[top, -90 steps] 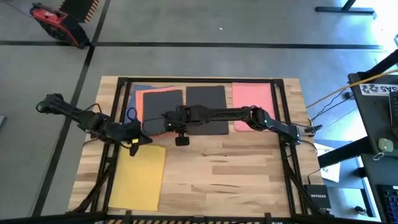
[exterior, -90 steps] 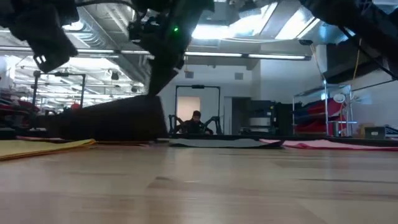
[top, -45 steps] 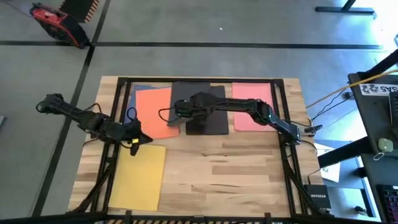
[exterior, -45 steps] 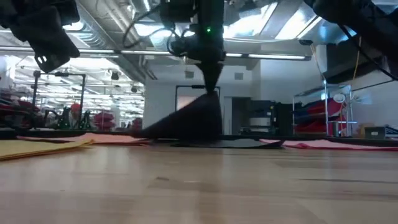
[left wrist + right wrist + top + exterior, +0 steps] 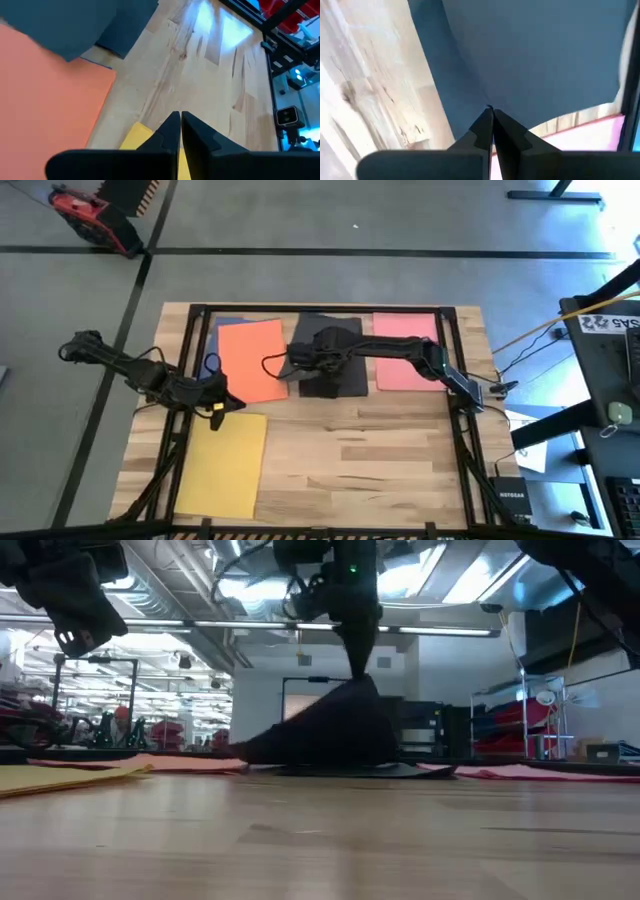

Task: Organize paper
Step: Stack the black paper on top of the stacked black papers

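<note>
Paper: six plain sheets on the wooden counter, placed here relative to the pair of black sheets, which lies at the middle of the far edge.
Neighbours: the orange sheet just beside it toward the left arm, over a blue sheet; the pink sheet on its other side; the yellow sheet well apart, at the near corner on the left arm's side.
Right gripper: jaws pressed together, pinching one black sheet's edge and lifting it into a tent (plain in the low view), the rest draped over the other black sheet.
Left gripper: jaws pressed together on nothing, waiting between orange and yellow.
Risk: the pinch is on a thin edge, so a quick pull could slip it free or crease the sheet.
Risk: the trailing part may drag the orange or pink sheet askew.
</note>
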